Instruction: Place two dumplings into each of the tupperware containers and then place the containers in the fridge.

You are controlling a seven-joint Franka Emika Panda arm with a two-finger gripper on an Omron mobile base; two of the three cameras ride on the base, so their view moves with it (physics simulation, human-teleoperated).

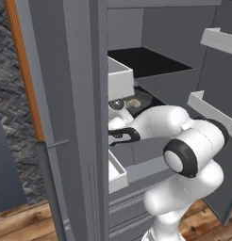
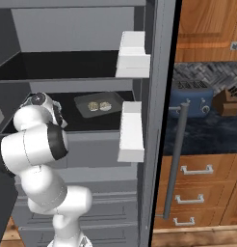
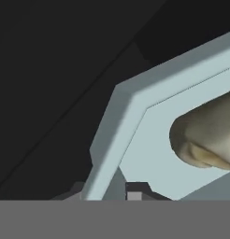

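Observation:
The fridge (image 2: 82,43) stands open in front of me. A pale blue-grey tupperware container (image 2: 98,104) lies on its dark middle shelf (image 2: 48,126) with two dumplings (image 2: 99,106) inside. From the left, the same container (image 1: 136,102) sits just beyond my hand. My gripper (image 1: 123,107) is at a second container's rim, low over the shelf. Close up, this second container's flared rim (image 3: 112,135) runs down to my gripper (image 3: 121,193), which is shut on it. One beige dumpling (image 3: 205,137) lies just inside that rim.
White door bins (image 2: 131,130) hang on the open right door, more bins (image 1: 210,108) on the other side, and a white drawer (image 1: 119,77) sits close to my hand. Beyond the door are a long handle (image 2: 174,164), a blue toaster (image 2: 190,103), a knife block (image 2: 227,101) and wooden cabinets (image 2: 202,183).

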